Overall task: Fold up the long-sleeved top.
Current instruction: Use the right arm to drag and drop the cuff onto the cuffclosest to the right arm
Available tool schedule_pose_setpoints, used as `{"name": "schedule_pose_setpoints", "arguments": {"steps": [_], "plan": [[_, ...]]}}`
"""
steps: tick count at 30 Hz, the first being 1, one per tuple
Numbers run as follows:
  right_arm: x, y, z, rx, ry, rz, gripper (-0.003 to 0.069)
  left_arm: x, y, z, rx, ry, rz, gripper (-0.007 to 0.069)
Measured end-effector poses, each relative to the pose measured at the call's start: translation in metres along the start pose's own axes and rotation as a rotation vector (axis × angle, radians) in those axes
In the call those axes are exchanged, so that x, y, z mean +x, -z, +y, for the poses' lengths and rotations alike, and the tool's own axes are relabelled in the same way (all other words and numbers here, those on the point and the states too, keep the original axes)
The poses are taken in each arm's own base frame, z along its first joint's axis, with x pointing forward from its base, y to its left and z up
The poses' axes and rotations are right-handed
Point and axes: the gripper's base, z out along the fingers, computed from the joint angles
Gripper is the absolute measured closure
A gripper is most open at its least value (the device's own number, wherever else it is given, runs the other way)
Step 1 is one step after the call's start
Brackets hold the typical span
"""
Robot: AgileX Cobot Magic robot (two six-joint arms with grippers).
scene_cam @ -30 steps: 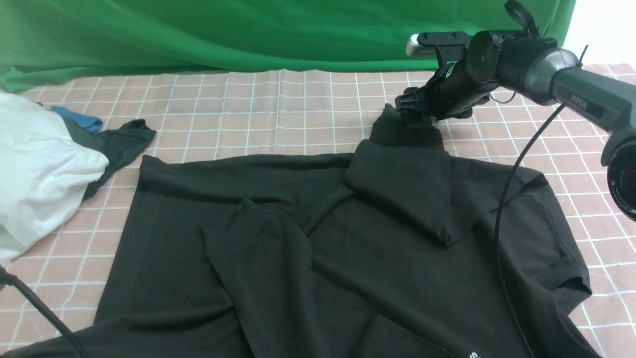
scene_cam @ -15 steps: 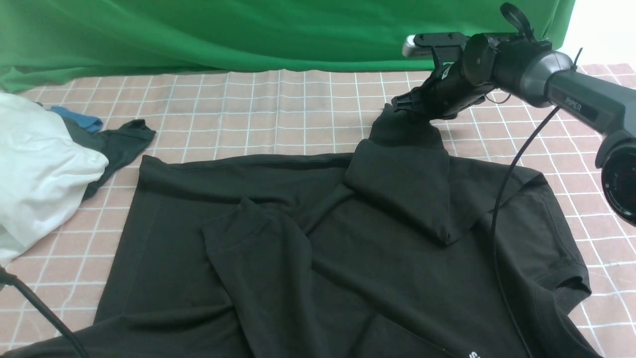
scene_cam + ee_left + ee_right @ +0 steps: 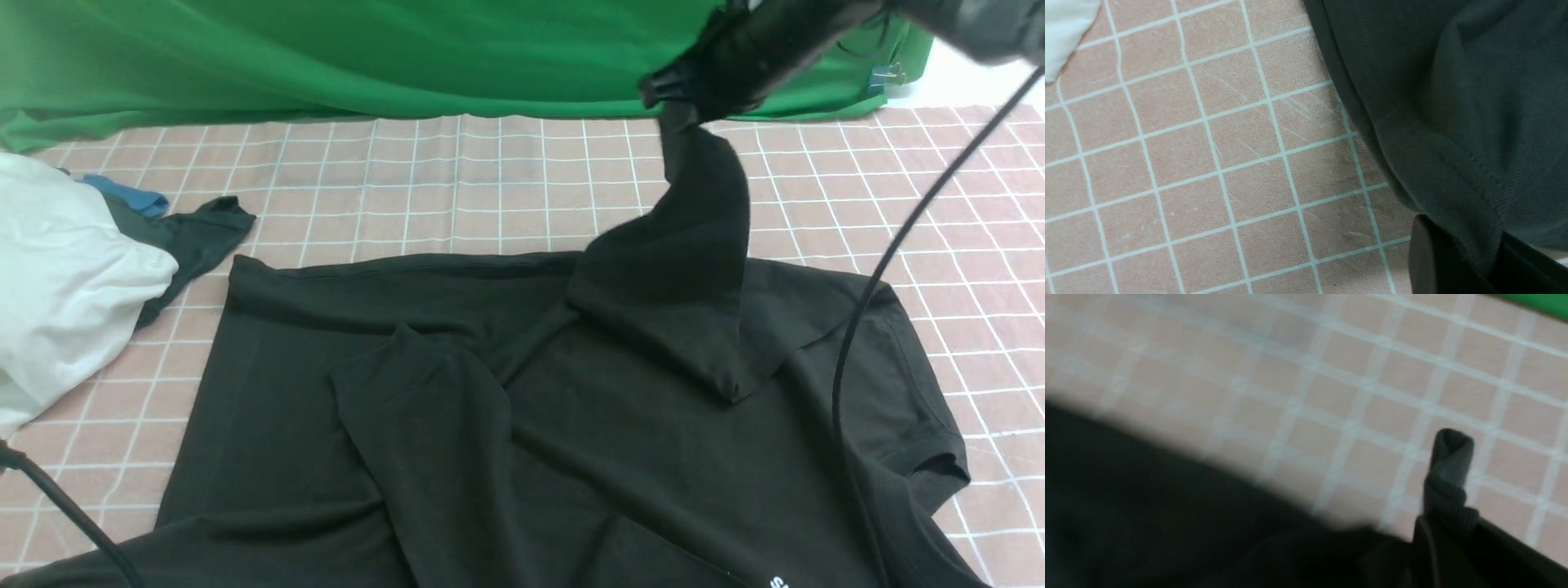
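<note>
The long-sleeved top [image 3: 571, 425] lay spread over the checked desk [image 3: 490, 180], its body flat in the middle. One sleeve [image 3: 702, 212] rose from the garment's far right side, its ribbed cuff [image 3: 1447, 473] clenched in the right jaws, which were blurred but apparently closed on it above the desk. The left jaws sat against the top's stitched hem [image 3: 1453, 183]; whether they gripped it could not be told. A white bundle [image 3: 65, 269] rested at the left.
</note>
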Motion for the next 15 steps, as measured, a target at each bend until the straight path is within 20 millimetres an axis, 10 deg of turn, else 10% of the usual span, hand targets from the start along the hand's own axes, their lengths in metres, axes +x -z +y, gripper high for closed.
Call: {"name": "schedule_pose_setpoints", "arguments": {"steps": [15], "plan": [[0.073,0.013,0.173,-0.259,0.209,0.122,0.0581,0.0,0.0,-0.001,0.014,0.005,-0.003,0.0587]]}}
